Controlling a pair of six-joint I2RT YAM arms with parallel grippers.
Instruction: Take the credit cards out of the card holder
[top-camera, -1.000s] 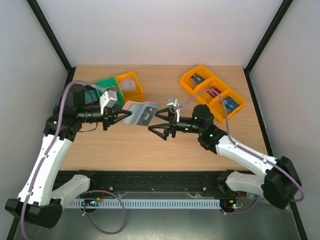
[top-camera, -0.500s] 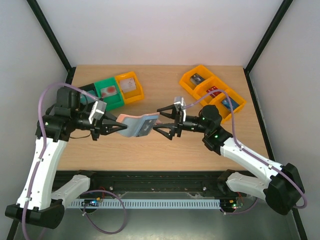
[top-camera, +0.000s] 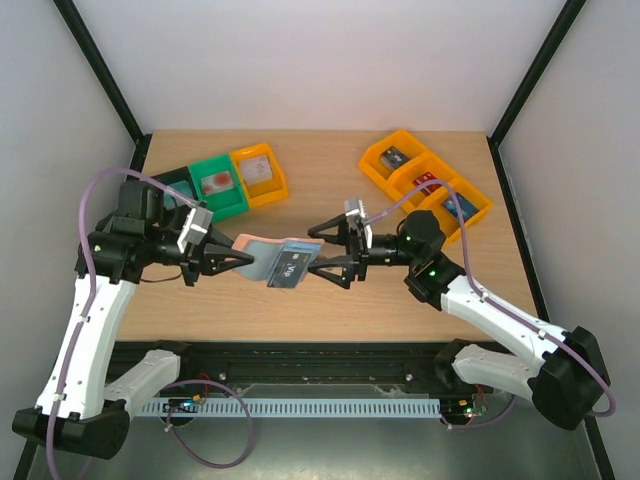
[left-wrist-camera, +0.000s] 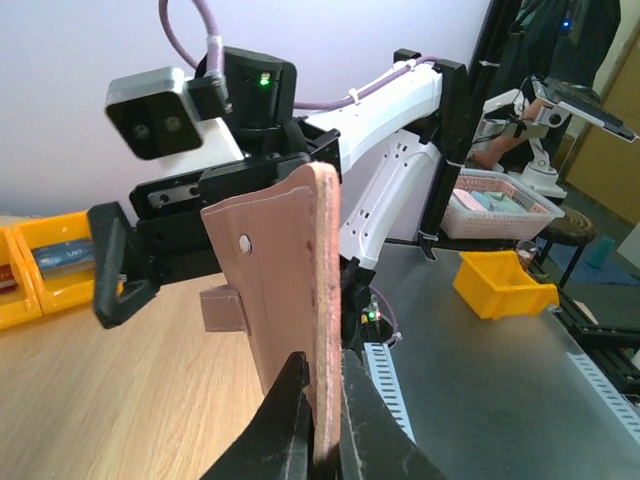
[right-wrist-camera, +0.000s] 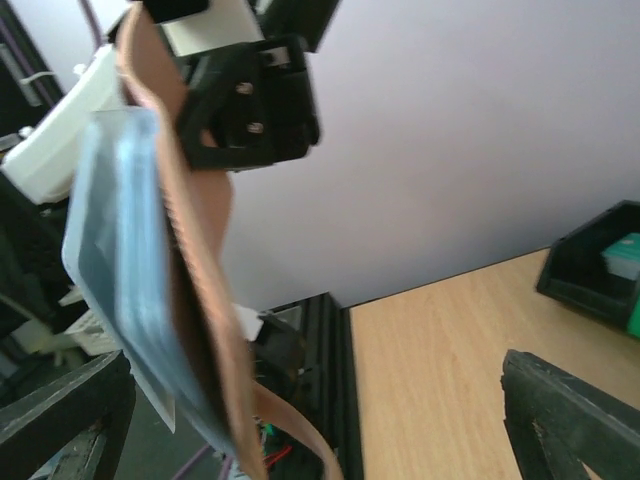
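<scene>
top external view: the small tan-brown bifold card holder with its light blue inside is off the wooden table, held in the air between the two arms. the left gripper is clenched on the holder's left end. the left wrist view shows the leather edge pinched upright between the two black fingers. the right gripper stands spread wide with nothing in it, one finger above and one below the holder's free right end. it is close, but whether it touches i cannot tell. a dark grey credit card sits in the nearer blue panel with much of its face showing. whether more cards lie under it or in the other panel i cannot tell. the right wrist view gives only the blue panel edge-on and blurred.

as a judgement of progress, the holder is lifted, opened and presented, so the set-up looks done, but at least this one card is not yet out. flat things lie in the green plastic bin and the small orange plastic bin just beside it at the back left. i cannot tell whether they are cards from this holder. what is left, it seems, is for the right jaws to close on the exposed card, slide it free, set it down, then check the panels for others.
</scene>
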